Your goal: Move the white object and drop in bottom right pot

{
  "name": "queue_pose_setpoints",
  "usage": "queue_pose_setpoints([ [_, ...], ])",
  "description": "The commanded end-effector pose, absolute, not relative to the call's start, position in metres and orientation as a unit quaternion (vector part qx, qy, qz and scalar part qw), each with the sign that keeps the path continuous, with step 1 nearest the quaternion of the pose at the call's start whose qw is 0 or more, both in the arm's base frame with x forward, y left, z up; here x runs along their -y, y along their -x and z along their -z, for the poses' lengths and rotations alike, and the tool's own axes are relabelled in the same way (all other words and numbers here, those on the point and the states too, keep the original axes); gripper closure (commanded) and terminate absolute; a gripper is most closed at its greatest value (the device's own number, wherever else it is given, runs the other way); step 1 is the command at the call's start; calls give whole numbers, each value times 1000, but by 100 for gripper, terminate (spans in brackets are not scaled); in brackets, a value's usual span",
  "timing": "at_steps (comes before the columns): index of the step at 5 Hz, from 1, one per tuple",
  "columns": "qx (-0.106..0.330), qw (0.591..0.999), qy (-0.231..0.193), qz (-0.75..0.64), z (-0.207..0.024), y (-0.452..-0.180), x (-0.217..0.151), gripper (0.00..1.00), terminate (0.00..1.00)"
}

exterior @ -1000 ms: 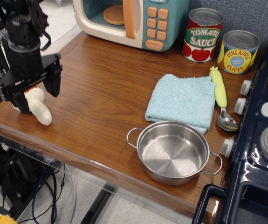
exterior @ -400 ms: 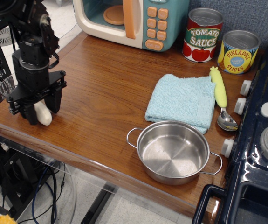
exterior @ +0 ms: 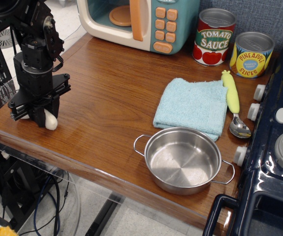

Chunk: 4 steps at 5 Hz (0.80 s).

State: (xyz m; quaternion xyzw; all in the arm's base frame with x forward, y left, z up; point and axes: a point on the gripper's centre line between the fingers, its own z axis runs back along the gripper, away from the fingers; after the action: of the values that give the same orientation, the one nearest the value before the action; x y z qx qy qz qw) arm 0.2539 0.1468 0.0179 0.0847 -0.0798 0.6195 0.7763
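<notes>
The white object (exterior: 50,121), a plush mushroom, lies at the table's front left corner. Its cream-white stem shows, and part of its other end shows left of the fingers. My black gripper (exterior: 39,114) is down over it, with the fingers closed in on both sides of the stem. The pot (exterior: 180,164), shallow shiny steel with two wire loop handles, stands empty near the front right edge of the table, far to the right of the gripper.
A light blue cloth (exterior: 193,105) lies just behind the pot. A yellow-handled spoon (exterior: 234,101) lies to its right. Two tin cans (exterior: 214,37) and a toy microwave (exterior: 139,22) stand at the back. A toy stove (exterior: 279,142) borders the right side.
The gripper has lowered onto the mushroom and its fingers have closed around the stem. The mushroom shifted slightly; the pot and the rest stayed still.
</notes>
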Motion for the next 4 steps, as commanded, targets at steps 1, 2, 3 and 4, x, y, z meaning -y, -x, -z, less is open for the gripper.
queue_pose_setpoints([
  [1, 99, 762, -111, -631, -66, -261, -153, 100, 0],
  [2, 111, 779, -100, -609, -82, -262, -135, 100, 0],
  [3, 122, 805, -75, -576, -97, -264, -99, 100, 0],
  [4, 120, 834, -50, -537, -103, -262, -58, 100, 0],
])
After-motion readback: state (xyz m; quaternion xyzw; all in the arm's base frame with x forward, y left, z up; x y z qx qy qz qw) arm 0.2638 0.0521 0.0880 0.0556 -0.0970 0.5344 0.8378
